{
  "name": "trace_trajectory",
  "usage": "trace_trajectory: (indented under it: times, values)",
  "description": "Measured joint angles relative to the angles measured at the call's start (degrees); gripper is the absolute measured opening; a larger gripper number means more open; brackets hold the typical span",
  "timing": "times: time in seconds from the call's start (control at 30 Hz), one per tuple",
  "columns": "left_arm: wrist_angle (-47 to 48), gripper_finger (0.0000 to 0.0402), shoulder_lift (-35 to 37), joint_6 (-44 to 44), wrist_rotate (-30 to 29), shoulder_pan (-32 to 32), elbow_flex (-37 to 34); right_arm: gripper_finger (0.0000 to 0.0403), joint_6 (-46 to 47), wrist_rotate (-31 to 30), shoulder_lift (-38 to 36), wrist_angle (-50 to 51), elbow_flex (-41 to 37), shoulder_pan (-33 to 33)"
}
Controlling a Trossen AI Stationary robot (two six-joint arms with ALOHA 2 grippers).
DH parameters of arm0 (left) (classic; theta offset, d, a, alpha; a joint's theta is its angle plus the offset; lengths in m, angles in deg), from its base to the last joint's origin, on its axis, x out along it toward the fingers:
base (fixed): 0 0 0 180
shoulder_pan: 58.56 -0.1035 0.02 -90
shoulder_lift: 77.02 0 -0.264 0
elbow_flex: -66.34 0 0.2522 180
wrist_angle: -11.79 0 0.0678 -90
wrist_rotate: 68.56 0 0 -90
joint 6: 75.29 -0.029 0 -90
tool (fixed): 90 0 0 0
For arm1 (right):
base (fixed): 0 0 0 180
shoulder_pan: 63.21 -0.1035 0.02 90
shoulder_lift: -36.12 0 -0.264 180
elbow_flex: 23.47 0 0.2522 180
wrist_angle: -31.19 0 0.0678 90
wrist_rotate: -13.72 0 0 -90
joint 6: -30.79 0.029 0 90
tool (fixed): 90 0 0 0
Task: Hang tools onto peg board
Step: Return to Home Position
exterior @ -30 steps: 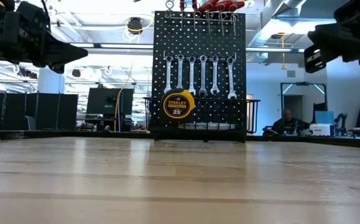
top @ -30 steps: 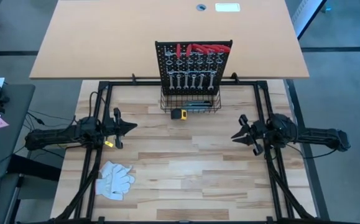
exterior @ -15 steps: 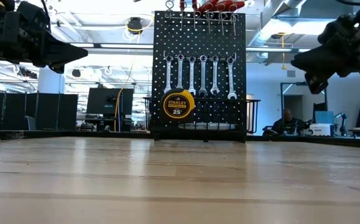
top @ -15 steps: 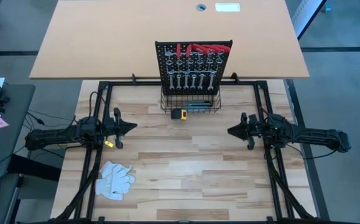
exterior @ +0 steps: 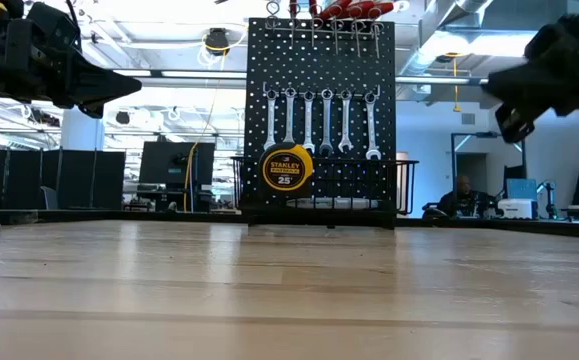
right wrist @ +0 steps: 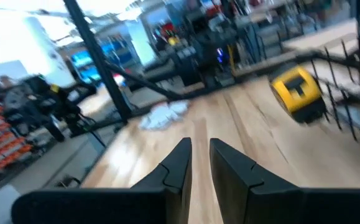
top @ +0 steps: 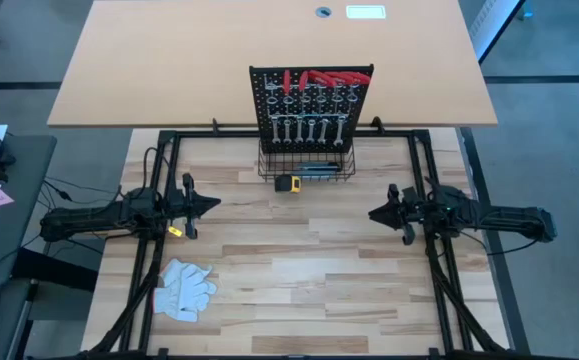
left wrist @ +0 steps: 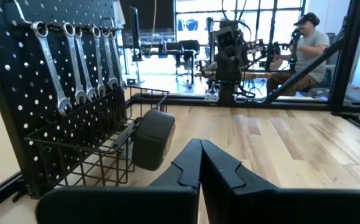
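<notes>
low view shows the tape measure (exterior: 287, 168) face-on, high view from above.

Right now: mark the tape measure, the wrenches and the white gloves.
tape measure (exterior: 287, 170), low view, on its round yellow face.
wrenches (exterior: 326, 125), low view, on the shank of a middle wrench in the hanging row.
white gloves (top: 185, 288), high view, middle of the pile.
</notes>
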Motion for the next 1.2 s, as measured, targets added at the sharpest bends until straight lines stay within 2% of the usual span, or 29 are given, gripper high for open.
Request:
trace_trajectory:
  times: [0.07, 0.2, 0.27, 1.2]
  values:
    - [0.00, 0.0000, 0.00, 0.13, 0.02, 0.00, 0.00, 0.0065, -3.04, 0.08, -2.64, 0.02, 0.00, -0.22]
    - [0.01, 0.0000, -0.06, 0.04, 0.01, 0.00, 0.00, 0.0065, -14.04, 0.33, -2.69, -0.28, 0.00, -0.18]
    - [0.00, 0.0000, -0.11, 0.13, 0.02, 0.00, 0.00, 0.0065, -16.44, 0.29, -2.68, 0.00, 0.00, -0.18]
    - [0.02, 0.0000, -0.11, 0.13, 0.02, 0.00, 0.00, 0.0065, -13.32, -0.04, -1.97, 0.39, -0.01, -0.14]
